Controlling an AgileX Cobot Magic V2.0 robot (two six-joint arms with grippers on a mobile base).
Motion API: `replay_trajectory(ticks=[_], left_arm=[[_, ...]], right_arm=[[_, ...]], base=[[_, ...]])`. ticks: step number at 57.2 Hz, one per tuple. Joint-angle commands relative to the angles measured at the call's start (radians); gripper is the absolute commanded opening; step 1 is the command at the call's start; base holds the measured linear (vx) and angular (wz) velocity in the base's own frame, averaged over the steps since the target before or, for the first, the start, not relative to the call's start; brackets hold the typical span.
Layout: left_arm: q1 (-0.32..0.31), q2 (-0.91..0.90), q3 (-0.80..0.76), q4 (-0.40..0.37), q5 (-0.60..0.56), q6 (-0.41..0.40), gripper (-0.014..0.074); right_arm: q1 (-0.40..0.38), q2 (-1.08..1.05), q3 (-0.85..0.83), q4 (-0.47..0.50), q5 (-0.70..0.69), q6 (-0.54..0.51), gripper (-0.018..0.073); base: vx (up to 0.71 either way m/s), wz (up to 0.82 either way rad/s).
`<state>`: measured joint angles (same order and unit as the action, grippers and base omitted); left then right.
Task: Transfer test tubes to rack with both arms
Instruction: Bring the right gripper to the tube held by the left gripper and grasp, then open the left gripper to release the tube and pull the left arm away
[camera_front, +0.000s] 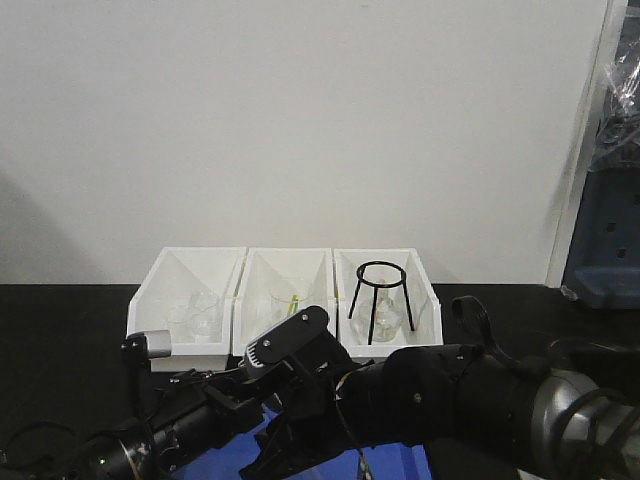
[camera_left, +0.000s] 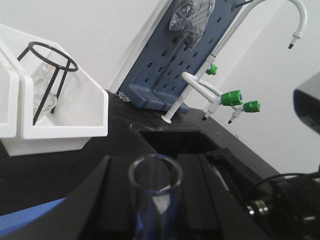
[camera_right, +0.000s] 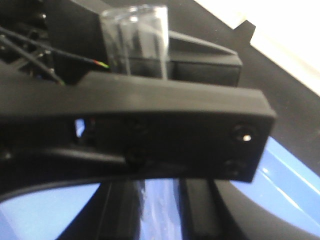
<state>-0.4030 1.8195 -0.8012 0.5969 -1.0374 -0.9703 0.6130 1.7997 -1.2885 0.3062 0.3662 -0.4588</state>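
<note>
Black benchtop (camera_front: 60, 320), white wall (camera_front: 300, 120) behind

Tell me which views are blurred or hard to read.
Front view: grainy, dark arms merge with the black table. Left wrist view: near tube soft, taps behind sharp. Right wrist view: all blurred, the tube too.

Glossy clear glass test tube (camera_left: 153, 202); 3 smooth white plastic bins (camera_front: 285, 262).

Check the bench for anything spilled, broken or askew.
Nothing stands out. No spill or breakage shows. The bins sit in a straight row, the tripod stands upright in the rightmost one, and the tube in the left gripper looks whole.
</note>
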Motion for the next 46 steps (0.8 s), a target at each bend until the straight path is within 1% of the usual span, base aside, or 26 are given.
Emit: replay_trajectory(ticks=[1, 9, 17, 24, 34, 46], left_arm=[[-0.004, -0.040, -0.023, -0.016, -0.065, -0.007, -0.0001], [-0.004, -0.040, -0.023, -0.024, -0.063, -0.006, 0.0004], [-0.003, -0.040, -0.023, -0.027, -0.059, -0.008, 0.0020], [-0.003, -0.040, -0.023, -0.030, -0.058, -0.008, 0.0055], [-0.003, -0.040, -0.023, -0.087, -0.060, -0.008, 0.0114], [-0.003, -0.040, -0.023, -0.085, -0.059, -0.007, 0.0160]], right_arm=[[-0.006, -0.053, -0.035, 0.015, -0.091, -0.005, 0.0046], [-0.006, -0.053, -0.035, 0.015, -0.091, -0.005, -0.0015], [-0.006, -0.053, -0.035, 0.015, -0.106, -0.005, -0.0013], [-0.006, -0.053, -0.035, 0.015, -0.110, -0.005, -0.0011], [-0.006, -0.053, -0.035, 0.015, -0.082, -0.005, -0.0008], [-0.007, -0.053, -0.033, 0.015, -0.092, 0.004, -0.0008]], base=[[0.00, 0.00], [0.00, 0.00], [0.00, 0.00], [0.00, 0.00], [0.00, 0.00], [0.00, 0.00]])
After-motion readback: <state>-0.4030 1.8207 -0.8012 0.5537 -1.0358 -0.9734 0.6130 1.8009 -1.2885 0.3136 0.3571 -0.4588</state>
